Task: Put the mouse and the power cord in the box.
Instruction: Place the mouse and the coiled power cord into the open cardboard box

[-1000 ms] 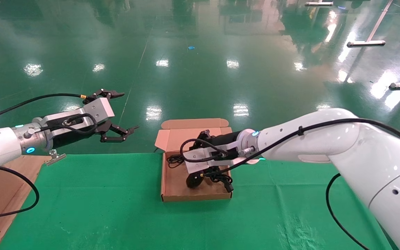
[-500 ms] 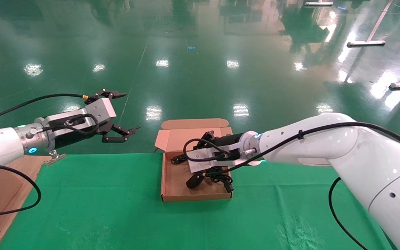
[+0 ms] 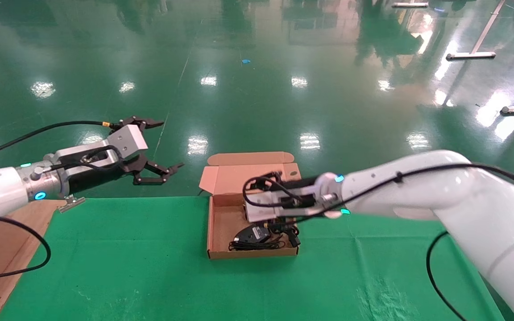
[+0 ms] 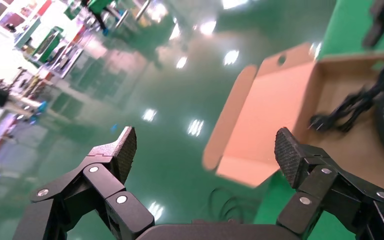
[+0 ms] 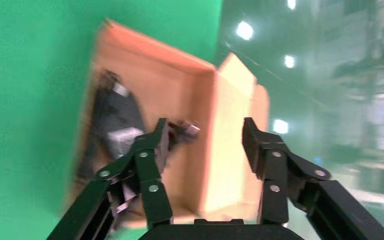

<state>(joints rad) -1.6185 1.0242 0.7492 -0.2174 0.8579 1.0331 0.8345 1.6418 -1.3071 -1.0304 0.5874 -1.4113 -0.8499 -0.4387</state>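
Right pincer point(image 3: 257, 206) gaping empty above the box point(image 3: 217, 223).
Mouse point(image 3: 250, 233) and power cord point(image 3: 289, 232) both lie inside on the box floor, so loading looks done; next I should lift clear. Left pincer point(image 3: 156, 149) hangs wide apart, idle, off the surface.

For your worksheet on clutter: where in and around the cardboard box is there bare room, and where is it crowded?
Bare: the green cloth left of the box, and the box's left strip. Crowded: its right and near part, where the mouse and power cord lie beneath the open right gripper. The open left gripper hovers off to the left.
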